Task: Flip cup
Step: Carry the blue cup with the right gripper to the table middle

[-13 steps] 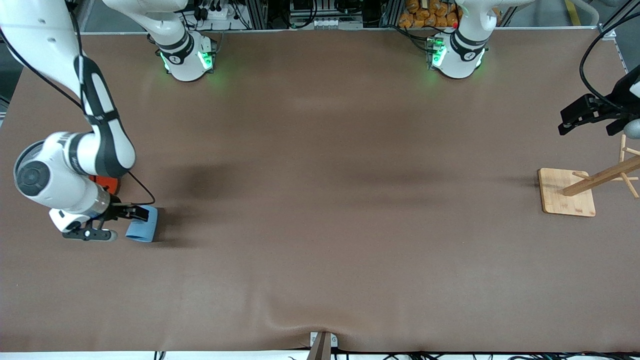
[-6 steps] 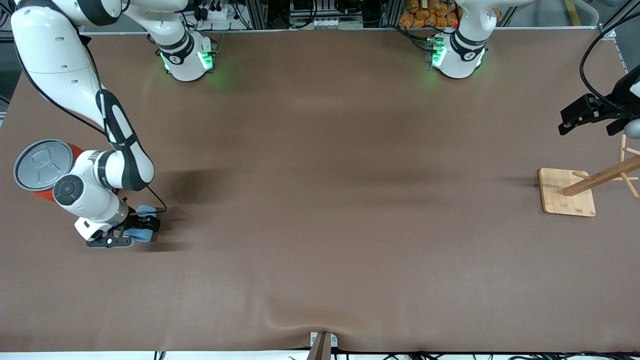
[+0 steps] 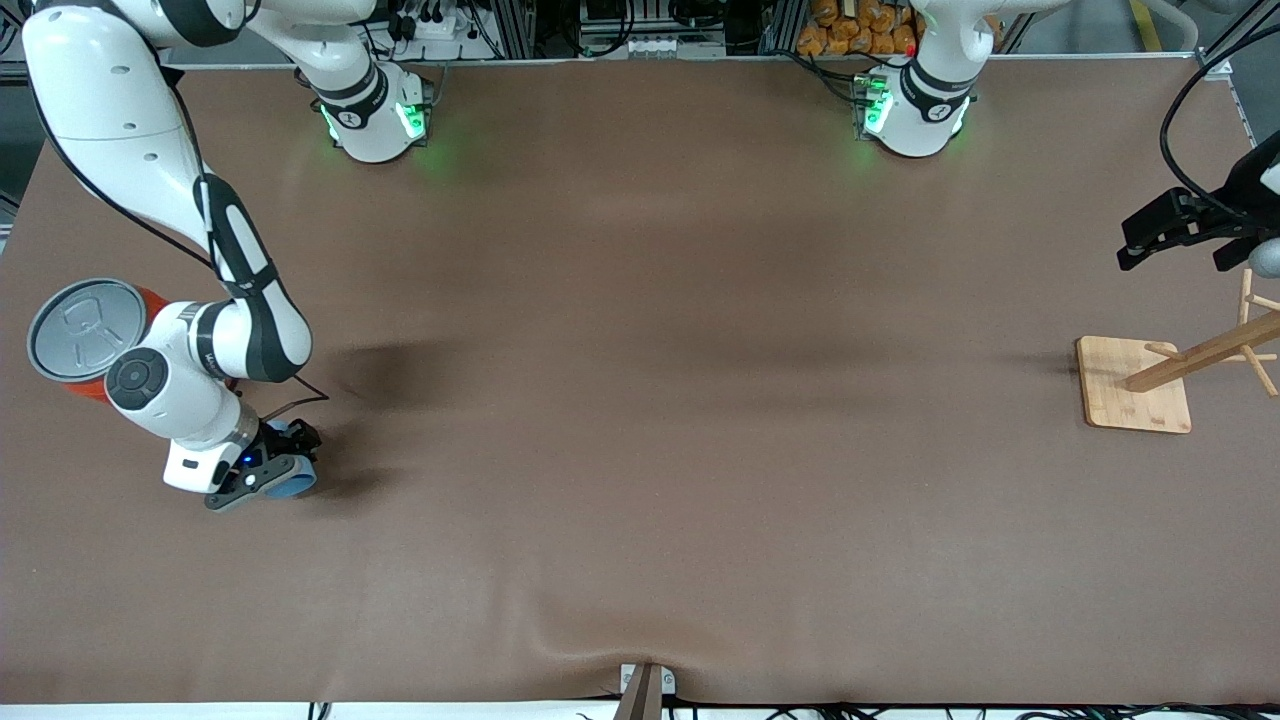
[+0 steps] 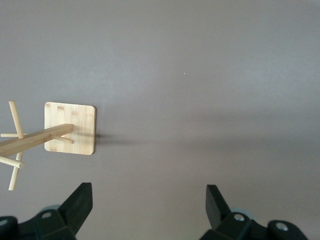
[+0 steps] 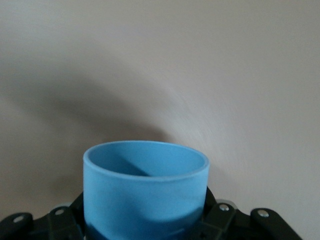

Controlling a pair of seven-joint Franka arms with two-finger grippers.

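Note:
The light blue cup [image 3: 298, 485] is gripped by my right gripper [image 3: 278, 464] low at the table, toward the right arm's end. I cannot tell whether it touches the table. In the right wrist view the cup [image 5: 145, 192] fills the space between the jaws of the right gripper [image 5: 145, 227], which are shut on its wall; its open mouth and darker inside show. My left gripper [image 3: 1175, 232] waits open and empty above the table near the left arm's end; it also shows in the left wrist view [image 4: 148, 202].
A large orange can [image 3: 78, 340] with a grey pull-tab lid stands beside the right arm's wrist, farther from the front camera than the cup. A wooden peg rack on a square base [image 3: 1120, 405] stands under the left gripper, seen also in the left wrist view [image 4: 70, 127].
My right wrist has turned, and the gripper has closed on the cup. The right arm shifted and uncovered the orange can. The left arm has not moved.

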